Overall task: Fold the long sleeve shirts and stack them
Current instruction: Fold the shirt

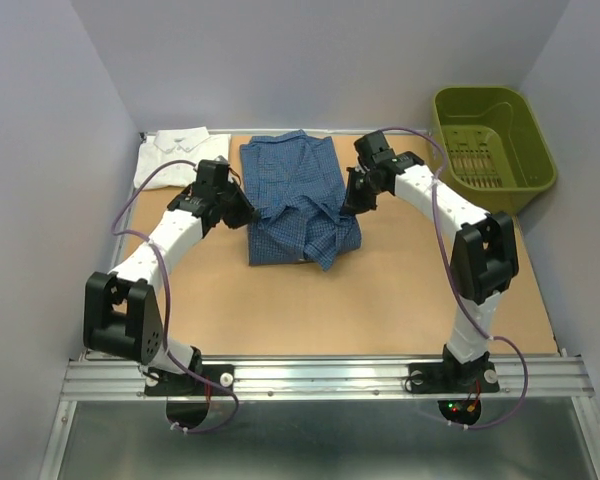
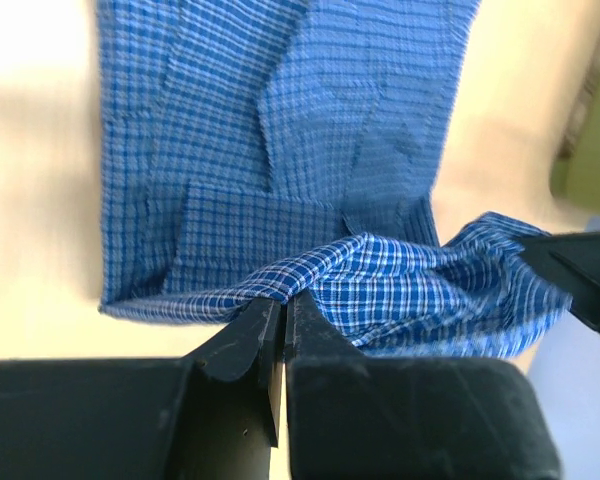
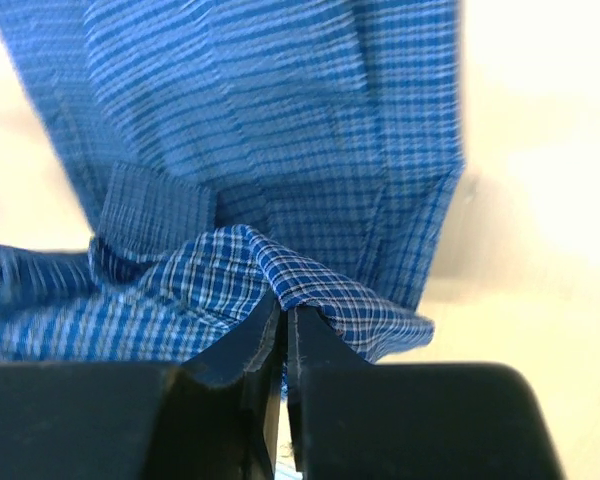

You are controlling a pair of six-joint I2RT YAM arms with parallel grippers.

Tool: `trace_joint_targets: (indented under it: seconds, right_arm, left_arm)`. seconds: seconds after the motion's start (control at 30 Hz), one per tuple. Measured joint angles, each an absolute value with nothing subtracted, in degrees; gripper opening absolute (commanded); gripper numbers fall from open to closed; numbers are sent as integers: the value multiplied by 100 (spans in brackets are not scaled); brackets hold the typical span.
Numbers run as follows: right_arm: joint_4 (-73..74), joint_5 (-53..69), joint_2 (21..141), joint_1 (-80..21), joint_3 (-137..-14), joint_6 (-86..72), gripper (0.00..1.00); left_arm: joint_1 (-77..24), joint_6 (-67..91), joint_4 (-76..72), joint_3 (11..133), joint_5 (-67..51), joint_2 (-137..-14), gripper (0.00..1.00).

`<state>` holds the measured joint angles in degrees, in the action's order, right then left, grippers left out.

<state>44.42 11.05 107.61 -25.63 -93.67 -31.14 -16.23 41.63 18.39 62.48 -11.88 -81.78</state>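
Blue checked shirt (image 1: 290, 190): middle of the counter (image 1: 380, 300), partly folded, near edge bunched and lifted.
White shirt (image 1: 175, 155): far left corner of the counter.
Left fingers (image 2: 242, 340): clenched on the checked cloth's near edge.
Right fingers (image 3: 230, 345): clenched on the same edge, opposite side.

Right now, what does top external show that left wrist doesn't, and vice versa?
Top external only: the white shirt, lying at the far left corner, and both arms seen whole. Left wrist only: the left gripper up close, its jaws shut on a raised fold of checked cloth. Both: the blue checked shirt, partly folded on the table, with the left gripper at its edge.
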Motion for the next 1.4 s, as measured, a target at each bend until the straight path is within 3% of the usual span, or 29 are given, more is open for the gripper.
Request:
trace_joint_targets:
  seconds: [0.57,0.97,1.07,1.27,1.4]
  right_arm:
    - [4189,1184,12617,-2064,-11146,-3583,20]
    - [4134,1188,13332,-2047,-12204,-3555,22]
    - [4073,1186,13478,-2023,-12372,-3538,32]
    - [4010,1096,13701,-1973,-12457,-3472,68]
    - [4003,1015,13705,-1927,-12558,-3310,80]
  left_arm:
    - [-1262,3835,1153,6788,-829,-9574,7]
    - [-1151,3695,692,7124,-576,-10315,10]
    - [-1135,3660,607,7201,-523,-10442,14]
    - [-1114,3579,368,7450,-351,-10634,26]
    - [-1114,3507,204,7516,-266,-10689,36]
